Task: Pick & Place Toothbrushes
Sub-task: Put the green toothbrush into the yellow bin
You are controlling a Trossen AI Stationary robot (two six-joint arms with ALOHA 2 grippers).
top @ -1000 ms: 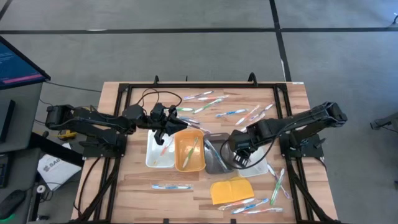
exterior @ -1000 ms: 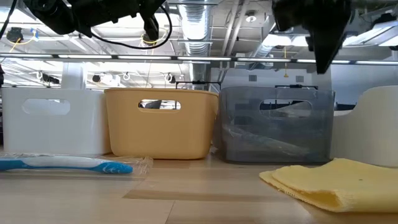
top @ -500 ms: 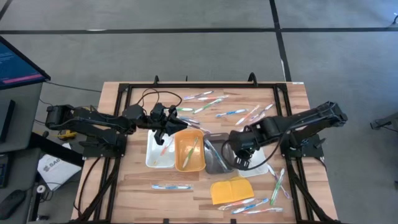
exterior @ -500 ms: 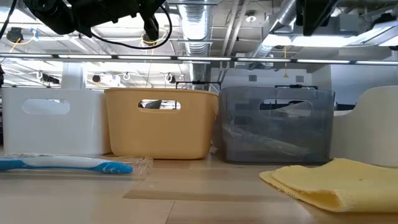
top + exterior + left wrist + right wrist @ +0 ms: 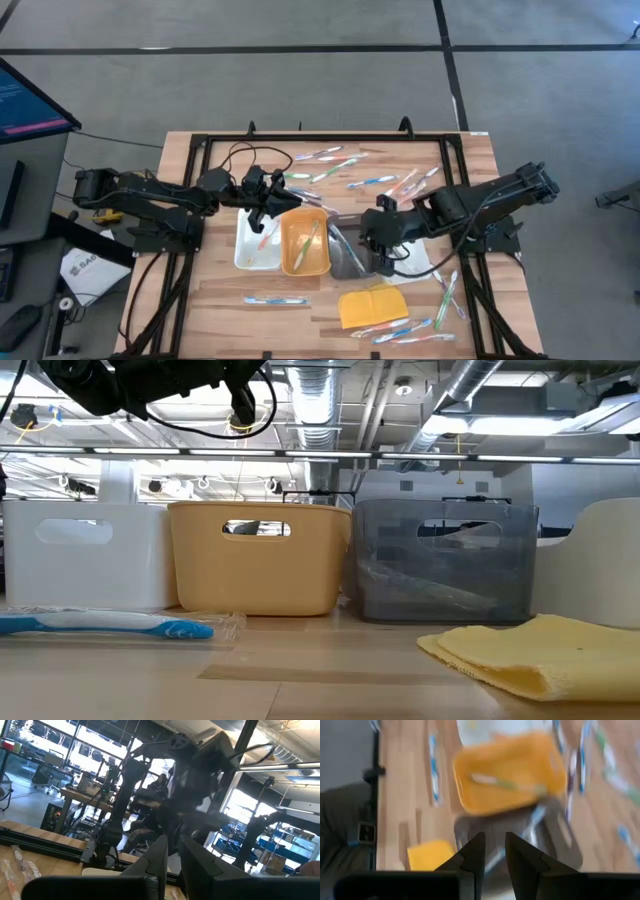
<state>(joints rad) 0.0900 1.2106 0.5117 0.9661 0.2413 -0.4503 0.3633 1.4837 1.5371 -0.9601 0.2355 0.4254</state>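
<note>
My left gripper (image 5: 268, 207) hung over the far edge of the white tray (image 5: 245, 250), its fingers (image 5: 156, 857) drawn close together with only a thin slit between them and nothing caught there that I could see. My right gripper (image 5: 383, 262) sat over the grey tray (image 5: 345, 258), pointing down. From its wrist camera the fingers (image 5: 474, 851) stood narrow, a small gap between them, empty.

The four trays stood side by side in the middle of the table (image 5: 200, 300): white, then the orange tray (image 5: 290, 262), then grey, then another white one. One green-handled toothbrush (image 5: 308, 240) lay inside the orange tray, and a pink one (image 5: 266, 232) lay slanted in the white tray. A blue-and-white one lay slanted in the grey tray (the gripper covered part of it).

Most toothbrushes were loose on the wood: a scattered group (image 5: 372, 181) along the far side, one blue one (image 5: 275, 299) alone on the near side in front of the white tray, a few (image 5: 405, 329) beside the yellow pad (image 5: 370, 305), and a couple (image 5: 445, 290) near the right arm's base.

From table height I saw the blue toothbrush (image 5: 105, 624) lying in front of the white tray.
</note>
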